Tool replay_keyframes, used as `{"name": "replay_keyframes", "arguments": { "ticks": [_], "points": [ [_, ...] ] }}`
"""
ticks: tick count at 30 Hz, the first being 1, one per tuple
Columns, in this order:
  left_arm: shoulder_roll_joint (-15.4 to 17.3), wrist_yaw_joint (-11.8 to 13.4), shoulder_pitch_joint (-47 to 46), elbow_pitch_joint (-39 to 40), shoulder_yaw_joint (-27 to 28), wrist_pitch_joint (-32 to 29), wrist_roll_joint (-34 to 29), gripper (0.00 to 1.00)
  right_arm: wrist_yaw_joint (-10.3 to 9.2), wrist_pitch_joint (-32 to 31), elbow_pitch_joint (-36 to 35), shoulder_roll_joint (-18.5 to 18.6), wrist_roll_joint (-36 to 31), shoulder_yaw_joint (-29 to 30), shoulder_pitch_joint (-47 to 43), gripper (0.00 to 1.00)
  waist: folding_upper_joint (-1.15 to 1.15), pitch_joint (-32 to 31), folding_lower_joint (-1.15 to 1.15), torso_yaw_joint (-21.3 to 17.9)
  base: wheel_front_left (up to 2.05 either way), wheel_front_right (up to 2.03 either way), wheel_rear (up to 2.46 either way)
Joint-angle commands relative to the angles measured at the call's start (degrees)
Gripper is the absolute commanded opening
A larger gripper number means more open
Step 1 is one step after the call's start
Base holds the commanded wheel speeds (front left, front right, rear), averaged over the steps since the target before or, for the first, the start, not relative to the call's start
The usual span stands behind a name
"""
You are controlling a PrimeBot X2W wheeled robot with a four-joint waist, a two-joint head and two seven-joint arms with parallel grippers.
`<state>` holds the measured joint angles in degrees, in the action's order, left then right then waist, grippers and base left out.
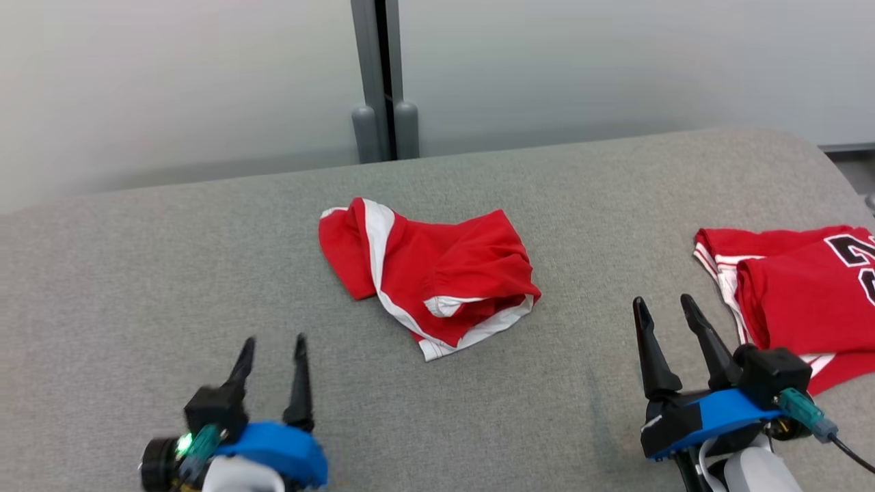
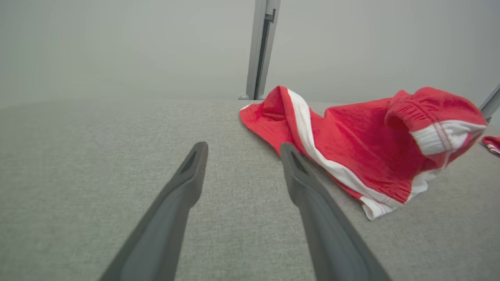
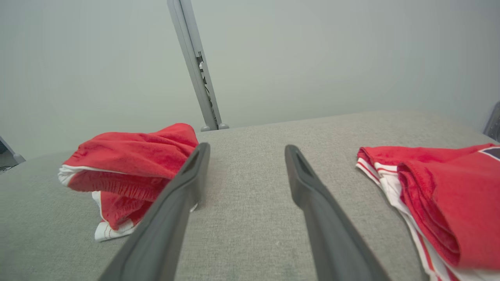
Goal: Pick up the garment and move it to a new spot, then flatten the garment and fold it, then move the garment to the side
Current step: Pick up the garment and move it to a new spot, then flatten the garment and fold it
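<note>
Red shorts (image 1: pixel 437 273) lie crumpled, long axis running far-left to near-right.

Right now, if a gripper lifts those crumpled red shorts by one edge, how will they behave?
Probably floppy: the red shorts lie in soft folds, so they'd droop. Likely light, being thin cloth. Pushed across the grey fabric surface, they'd probably bunch, not slide.

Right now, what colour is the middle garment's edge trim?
White, on the red garment; clearest in head view.
</note>
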<state>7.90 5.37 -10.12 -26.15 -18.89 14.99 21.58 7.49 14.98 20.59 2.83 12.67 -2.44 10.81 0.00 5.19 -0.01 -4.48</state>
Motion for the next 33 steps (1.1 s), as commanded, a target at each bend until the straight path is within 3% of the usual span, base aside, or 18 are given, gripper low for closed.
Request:
{"name": "replay_keyframes", "arguments": {
  "ticks": [1, 8, 14, 21, 28, 33],
  "points": [
    [0.0, 0.7, 2.0, 1.5, 1.9, 0.3, -1.2, 1.0, -0.01, 0.3, 0.2, 0.1, -0.4, 0.0, -1.2, 1.0, 0.0, -0.8, 0.01, 0.2, 0.0, 0.0, 0.0],
    [-0.6, 1.8, 11.0, 6.4, 8.9, 0.2, -8.3, 1.0, 0.0, 0.3, 0.6, 0.1, -0.8, -0.4, -3.7, 1.0, 0.0, -4.0, 0.01, 1.0, 0.0, 0.0, 0.0],
    [-1.8, 0.9, 14.1, 8.8, 11.2, 0.3, -13.4, 1.0, 0.0, 0.3, 0.9, 0.1, -1.4, -0.1, -5.7, 1.0, 0.0, -4.9, 0.01, 1.7, 0.0, 0.0, 0.0],
    [-3.4, -0.6, 14.2, 8.7, 12.6, 0.3, -15.2, 1.0, 0.0, 0.3, 1.6, 0.1, -1.7, -0.6, -6.1, 1.0, 0.0, -4.6, 0.01, 2.5, 0.0, 0.0, 0.0],
    [-4.2, -2.6, 11.1, 8.5, 11.5, 0.3, -16.4, 1.0, -0.01, 0.3, 5.4, 0.2, -0.8, -5.4, -3.3, 1.0, 0.0, -1.5, 0.01, 6.8, 0.0, 0.0, 0.0],
    [-4.7, -3.7, 8.8, 8.9, 9.8, 0.3, -17.1, 1.0, -0.01, 0.3, 9.8, 0.2, -0.7, -8.1, 0.7, 1.0, 0.0, 2.2, 0.01, 12.5, 0.0, 0.0, 0.0]
  ]
}}
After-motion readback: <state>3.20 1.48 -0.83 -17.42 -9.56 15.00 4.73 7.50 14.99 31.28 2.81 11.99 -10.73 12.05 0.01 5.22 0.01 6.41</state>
